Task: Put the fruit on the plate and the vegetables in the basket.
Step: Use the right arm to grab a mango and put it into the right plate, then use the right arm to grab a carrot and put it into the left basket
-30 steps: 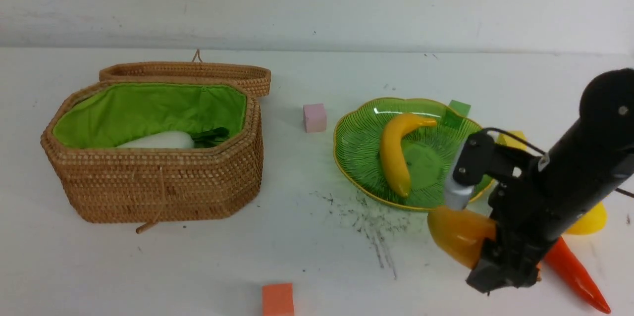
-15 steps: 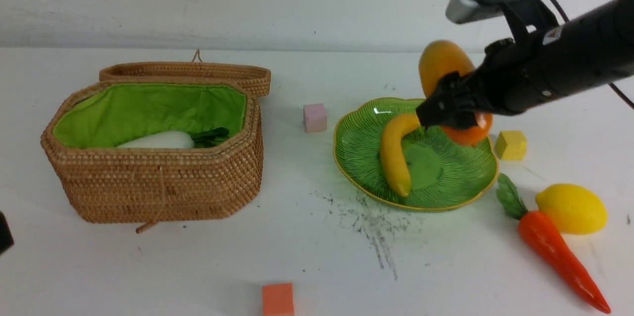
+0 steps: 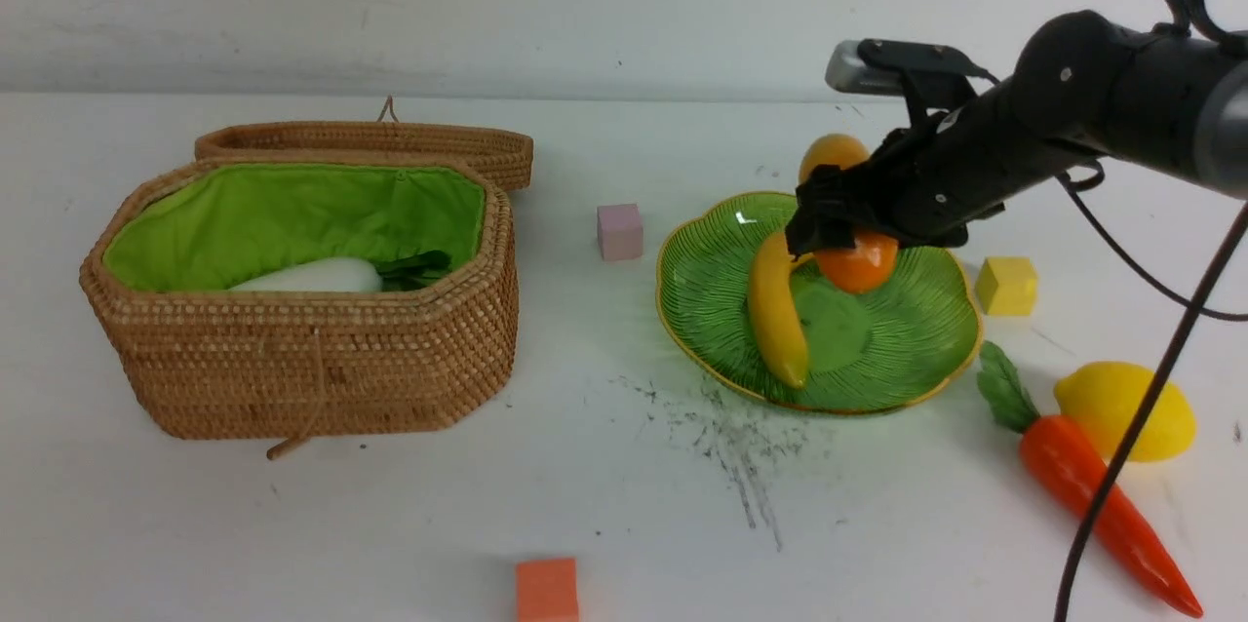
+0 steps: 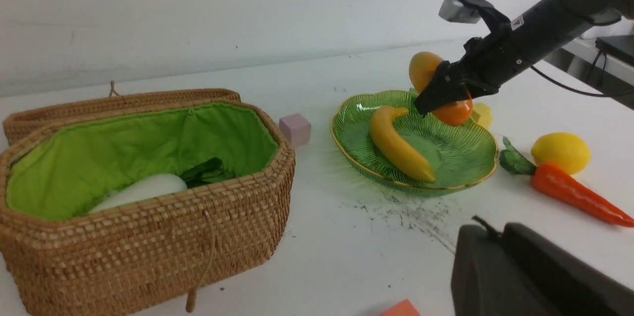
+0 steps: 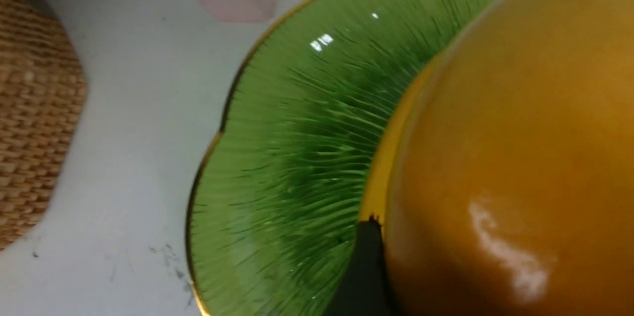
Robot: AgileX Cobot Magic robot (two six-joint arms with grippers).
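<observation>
Basket [image 3: 292,359]: left side of table, lid open behind it. Plate [image 3: 877,369]: right of centre. Right gripper [image 3: 837,217]: clamped on the mango [image 3: 858,263], held over the plate's far side, beside the banana's far end; contact with plate unclear. Banana [image 3: 775,310]: lying on the plate's left half. Carrot [image 3: 1102,505]: on table, near right, with the lemon [image 3: 1102,398] just beside it. Radish [image 3: 317,276]: inside basket. Left gripper [image 4: 500,241]: jaws together, nothing held. Pink cube [image 3: 620,230]: between basket and plate.
</observation>
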